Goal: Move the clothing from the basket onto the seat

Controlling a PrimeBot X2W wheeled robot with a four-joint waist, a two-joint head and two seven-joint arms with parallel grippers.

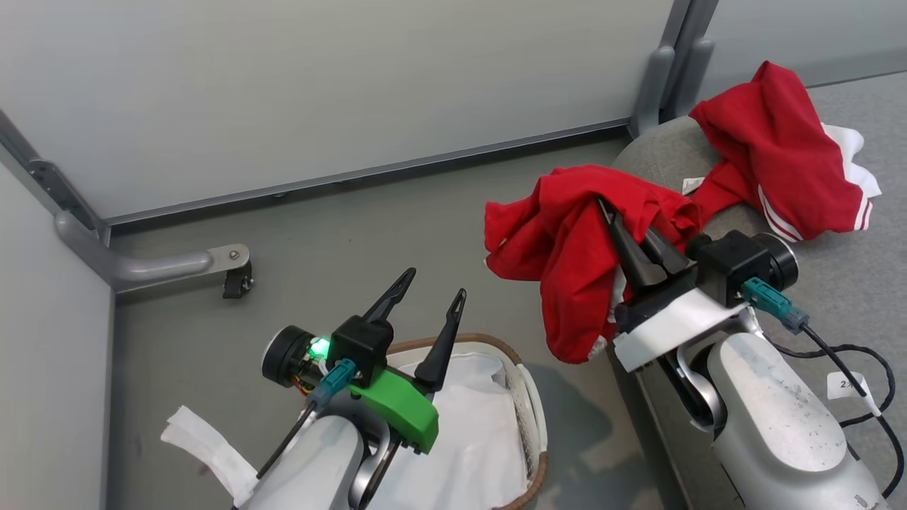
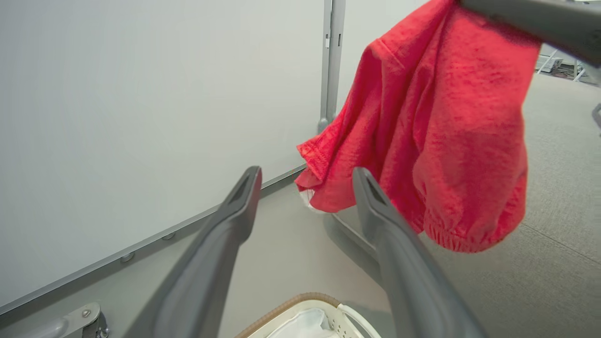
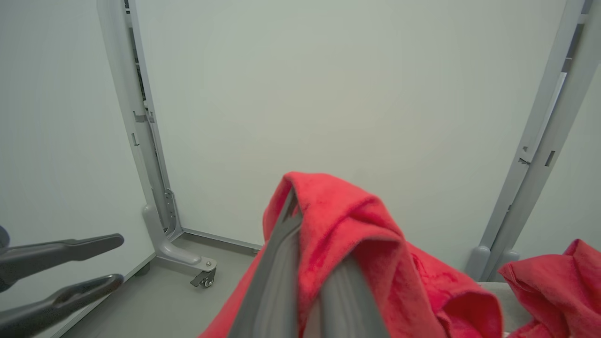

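Far L: grey partition foot w/ caster, on the floor and well apart from the work. L gripper: fingers spread wide, nothing btw. them, poised above the basket, pointing up-view toward the wall. Basket: oval, brown woven rim, white liner showing. No red is seen in the part not hidden by the L forearm, so it is judged empty or nearly so. Centre-R: red garment, clamped by R gripper, whose fingers are pressed together w/ fabric draped over the tips. The cloth hangs down from the pinch, long axis approx. vertical, lower hem apparently clear of the floor, above the gap btw. basket and seat edge. In L wrist view the same garment hangs just beyond the L fingers, not touching. R: seat, a grey upholstered cushion whose near edge runs under the R forearm. A second red garment w/ white stripe trim already lies on it, further up-view. Key relation: the seat surface lies to the R of and beyond the R gripper, while the bulk of the held cloth dangles on the L (floor) side of the seat edge. R arm is the nearer one. Judged step: carry R-ward over the cushion before letting go; release here would likely drop the cloth to the floor.
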